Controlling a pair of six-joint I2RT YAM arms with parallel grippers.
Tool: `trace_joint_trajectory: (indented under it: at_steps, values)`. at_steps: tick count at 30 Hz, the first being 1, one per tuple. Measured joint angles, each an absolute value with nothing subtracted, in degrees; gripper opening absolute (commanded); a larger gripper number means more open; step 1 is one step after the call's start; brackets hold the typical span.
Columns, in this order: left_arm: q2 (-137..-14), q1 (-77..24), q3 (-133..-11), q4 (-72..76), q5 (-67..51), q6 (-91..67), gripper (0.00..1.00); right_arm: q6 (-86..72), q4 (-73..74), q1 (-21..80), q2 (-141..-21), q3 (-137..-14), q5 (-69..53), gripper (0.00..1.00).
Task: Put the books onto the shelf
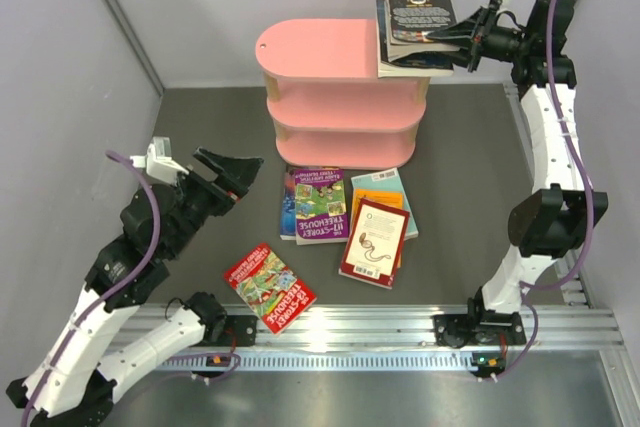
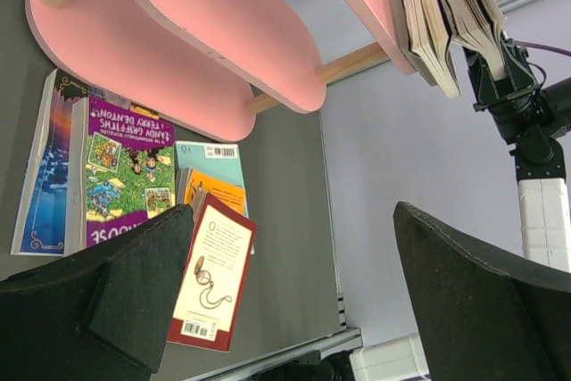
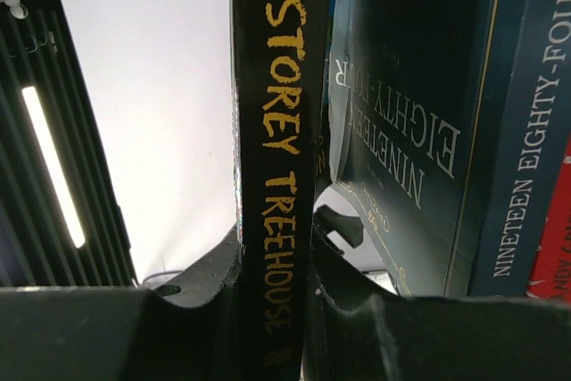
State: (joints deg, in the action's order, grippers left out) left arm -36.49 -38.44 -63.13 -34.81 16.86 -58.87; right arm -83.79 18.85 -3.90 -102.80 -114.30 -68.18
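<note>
The right gripper (image 1: 470, 39) is clamped on the spine of a black Treehouse book (image 1: 420, 9). The book sticks out in front of its fingers, a bit tilted. It is over a small stack of books (image 1: 410, 55) at the end of the pink shelf (image 1: 320, 52)'s top board. I cannot tell if it touches the stack.

I think the job now is to lay this book on the stack. The gripper should make the book flat and go down slowly. It should let go only when the book rests, then pull straight back. The stack hangs over the board's edge, so a bump could push it off.

The left gripper (image 1: 225, 175) has its fingers wide apart and holds nothing. Just in front of it, on the table, lie a purple-green book (image 1: 318, 202) and a maroon-and-cream book (image 1: 375, 240). A red Treehouse book (image 1: 270, 287) lies nearer its arm's base.

Only the right wrist view shows the gold letters squeezed between the fingers, with Nineteen Eighty-Four (image 3: 401, 131) right beside. The left wrist view looks across from the side and shows the stack's page edges. Only the top view shows the red book.
</note>
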Motion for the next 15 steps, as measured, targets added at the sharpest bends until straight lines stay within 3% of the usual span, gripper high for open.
trace_joint_trajectory:
  at_steps: [1, 4, 7, 8, 10, 14, 15]
  values:
    - [-36.6, -38.4, -63.1, -34.8, 16.8, -58.9, 0.99, -83.9, 18.9, -3.9, -102.8, -114.3, -68.3, 0.09]
    - [-36.9, -38.4, -63.1, -34.7, 16.8, -58.9, 0.99, -84.2, 18.6, -3.9, -102.7, -113.9, -68.8, 0.26]
    - [-37.3, -38.4, -63.1, -34.6, 16.6, -58.9, 0.99, -84.4, 18.2, -3.9, -102.7, -113.2, -68.9, 0.46]
    - [-37.5, -38.4, -63.1, -34.5, 16.6, -58.9, 0.99, -84.7, 18.1, -3.9, -102.7, -113.2, -69.0, 0.58]
    - [-38.0, -38.4, -63.1, -34.3, 16.4, -58.9, 0.99, -85.0, 17.7, -3.9, -102.6, -112.9, -69.1, 0.68]
    - [-39.1, -38.4, -63.1, -33.9, 16.1, -58.8, 0.99, -85.5, 15.9, -3.9, -102.0, -112.9, -69.1, 0.98]
    - [-39.5, -38.4, -63.1, -33.8, 16.0, -58.8, 0.99, -85.7, 15.7, -3.9, -101.6, -112.9, -69.1, 1.0]
